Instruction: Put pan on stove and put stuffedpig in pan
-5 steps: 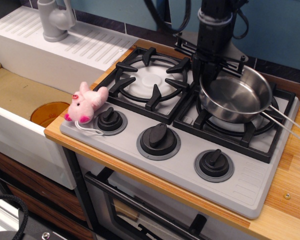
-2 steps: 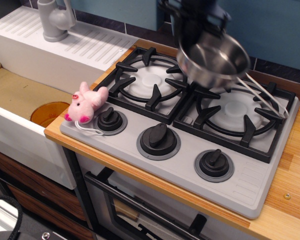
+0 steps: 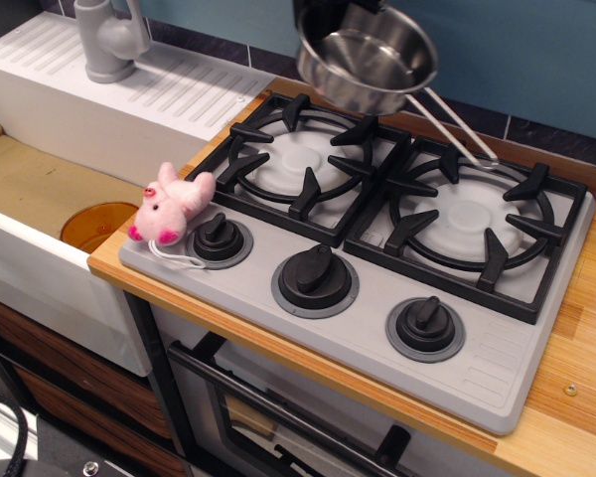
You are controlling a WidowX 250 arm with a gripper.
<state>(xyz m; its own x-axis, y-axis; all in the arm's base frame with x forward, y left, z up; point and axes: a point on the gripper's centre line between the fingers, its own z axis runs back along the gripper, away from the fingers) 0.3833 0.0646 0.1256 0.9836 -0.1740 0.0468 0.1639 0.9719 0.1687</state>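
I see the pan [image 3: 370, 58] lifted clear of the stove [image 3: 377, 258], hanging at the top centre of the frame above the back edge of the left burner [image 3: 300, 159]. It is tilted, its open side turned toward me, so I look partly into the shiny bowl. Its wire handle [image 3: 455, 127] runs down and to the right, ending over the back of the right burner [image 3: 472, 224].

The gripper [image 3: 323, 18] is at the very top of the frame, dark and mostly cut off by the edge. It sits at the pan's upper left rim. The pan hangs in the air with nothing under it, so I take it that the gripper is clamped on the rim, though I cannot make out the fingers themselves.

Both burners are bare, with their black grates showing in full. The three knobs [image 3: 315, 276] sit in a row along the front of the stove, running from centre left toward lower right.

The pig [image 3: 171, 206] lies at the left of the frame, on the front left corner of the stove, just beside the left-most knob and touching or nearly touching it. Its snout points toward the upper left, and its white string [image 3: 179, 258] loops out onto the grey surface in front of it.

Further left I see the sink [image 3: 40, 189] with an orange disc [image 3: 94, 224] in it, and a grey tap [image 3: 109, 40] at the upper left. A wooden counter [image 3: 576, 388] frames the stove on the right.
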